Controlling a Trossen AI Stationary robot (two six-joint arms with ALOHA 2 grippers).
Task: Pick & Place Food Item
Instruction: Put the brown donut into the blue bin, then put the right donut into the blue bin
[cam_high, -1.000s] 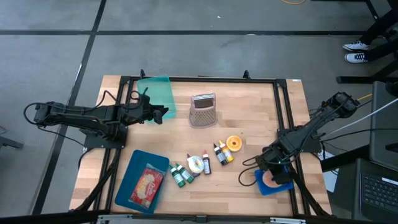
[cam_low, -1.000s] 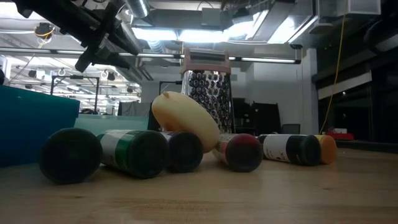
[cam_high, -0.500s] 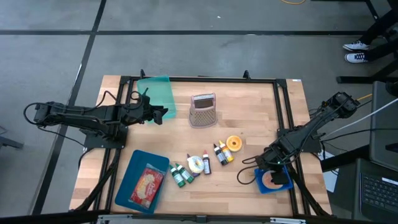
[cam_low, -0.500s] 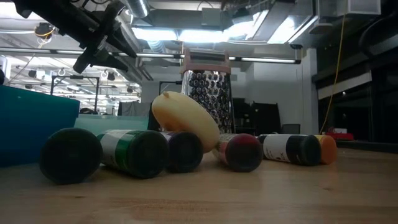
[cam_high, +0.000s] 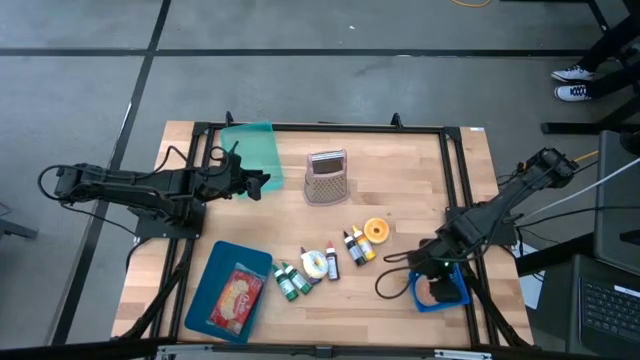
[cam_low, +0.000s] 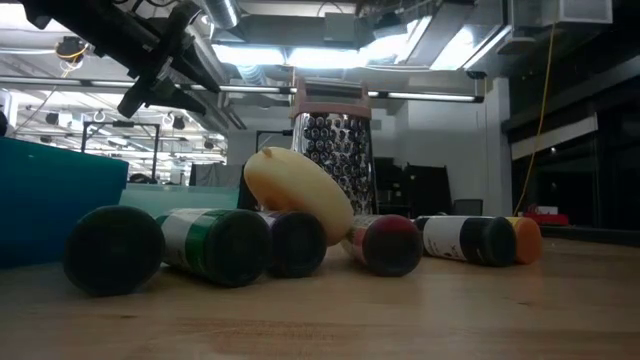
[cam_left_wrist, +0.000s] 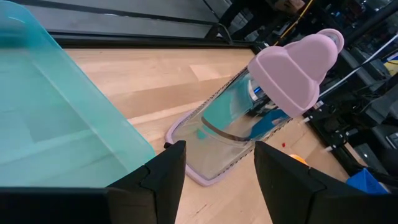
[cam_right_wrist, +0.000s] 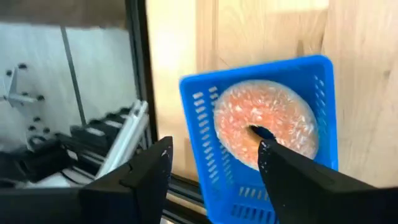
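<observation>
From above, the right arm covers much of the blue basket (cam_high: 440, 295), so the doughnut (cam_right_wrist: 266, 122) inside it is hard to make out there; the right wrist view shows it whole, a pink ring lying flat in the basket. In the low view only the left arm's dark links show at the top, and the basket is out of sight. The packet in the blue tray (cam_high: 228, 290) is too small to read.

The counter (cam_high: 400, 180) is pale wood inside a black frame, on a grey floor with dark lines. Beyond it the low view shows a workshop with ceiling lights, pipes and a yellow cable. A person's sneakers show at the far corner from above.

The right fingers (cam_right_wrist: 211, 171) hang above the basket, spread wide and holding nothing; the doughnut lies just ahead of them, between their tips in the wrist view.

The left fingers (cam_left_wrist: 214, 171) wait apart, also wide and empty, with a teal bin (cam_left_wrist: 56, 124) beside them and a grater (cam_left_wrist: 249, 118) with a pink handle ahead.

Between the two arms lie small bottles (cam_high: 292, 282), a pale doughnut (cam_high: 314, 263) and a second, orange doughnut (cam_high: 376, 231), well clear of the right fingers.
</observation>
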